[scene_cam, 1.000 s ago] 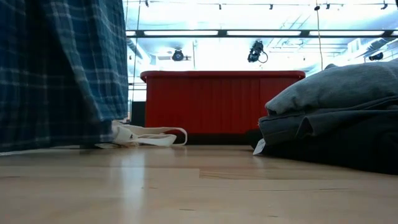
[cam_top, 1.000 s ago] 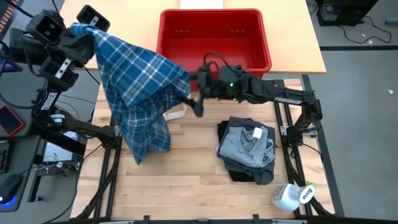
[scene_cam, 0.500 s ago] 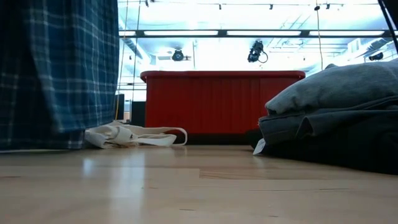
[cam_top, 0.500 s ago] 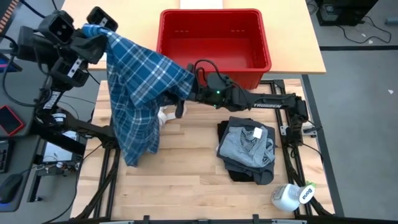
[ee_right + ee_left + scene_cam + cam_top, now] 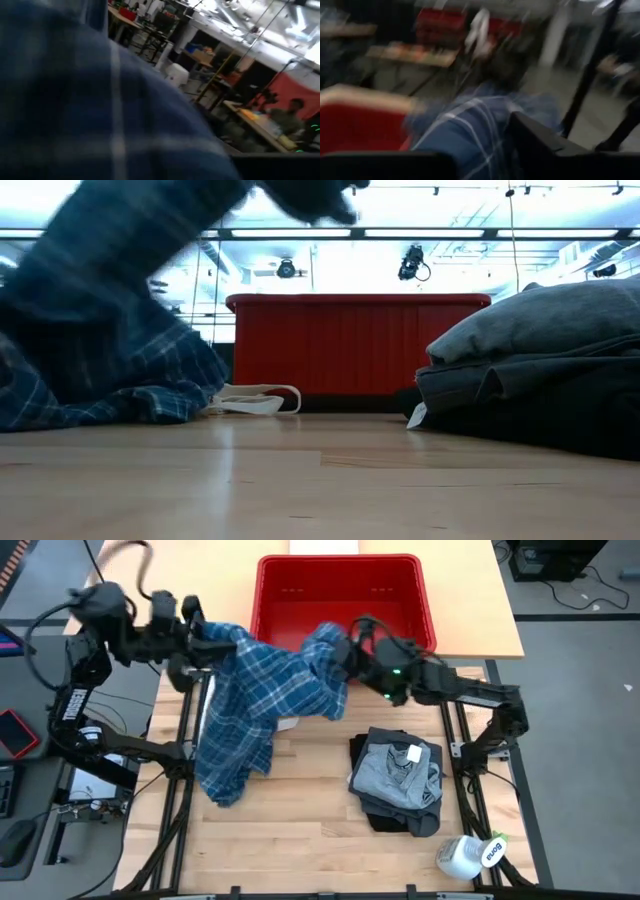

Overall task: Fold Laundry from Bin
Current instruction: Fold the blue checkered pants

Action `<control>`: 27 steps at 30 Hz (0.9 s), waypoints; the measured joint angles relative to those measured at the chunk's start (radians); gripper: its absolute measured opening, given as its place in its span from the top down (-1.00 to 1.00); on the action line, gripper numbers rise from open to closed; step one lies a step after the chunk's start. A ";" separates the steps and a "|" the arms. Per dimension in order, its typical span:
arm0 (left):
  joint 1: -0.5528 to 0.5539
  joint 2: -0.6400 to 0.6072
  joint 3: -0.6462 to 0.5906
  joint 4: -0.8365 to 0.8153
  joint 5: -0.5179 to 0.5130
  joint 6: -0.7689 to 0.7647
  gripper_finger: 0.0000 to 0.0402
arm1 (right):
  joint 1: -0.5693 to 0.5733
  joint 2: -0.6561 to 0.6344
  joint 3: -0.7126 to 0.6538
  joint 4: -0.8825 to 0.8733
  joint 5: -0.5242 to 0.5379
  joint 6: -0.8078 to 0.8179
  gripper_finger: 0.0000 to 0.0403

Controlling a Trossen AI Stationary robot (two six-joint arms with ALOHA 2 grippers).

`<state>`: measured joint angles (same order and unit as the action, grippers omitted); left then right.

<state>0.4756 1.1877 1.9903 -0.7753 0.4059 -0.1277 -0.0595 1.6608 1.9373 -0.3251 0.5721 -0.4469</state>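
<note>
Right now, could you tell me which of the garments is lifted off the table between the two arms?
The blue-and-white plaid shirt; the right gripper holds it up, while the grey garments lie stacked flat.

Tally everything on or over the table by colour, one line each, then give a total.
Blue-and-white: 1, the plaid shirt
Red: 1, the bin
Grey or dark: 1, the folded pile
White: 2, the spray bottle and the strap cloth
Total: 5
</note>
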 joint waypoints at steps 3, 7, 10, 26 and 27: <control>0.012 0.005 0.000 -0.136 -0.035 0.066 0.06 | 0.029 -0.047 0.000 -0.046 0.062 -0.072 0.95; 0.012 0.003 -0.001 -0.140 0.085 0.077 -0.25 | 0.067 -0.085 0.000 -0.045 0.084 -0.213 0.96; 0.012 -0.001 -0.001 -0.097 0.317 -0.004 -0.37 | 0.085 -0.108 0.000 0.012 0.078 -0.309 0.96; -0.047 -0.003 0.000 -0.059 0.410 -0.082 -0.65 | 0.115 -0.203 0.000 0.242 0.037 -0.447 0.95; -0.036 -0.006 0.000 -0.079 0.402 -0.055 -0.70 | 0.122 -0.212 0.000 0.242 0.030 -0.444 0.95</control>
<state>0.4393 1.1818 1.9903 -0.8539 0.8081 -0.1825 0.0627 1.4489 1.9373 -0.0832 0.6025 -0.8905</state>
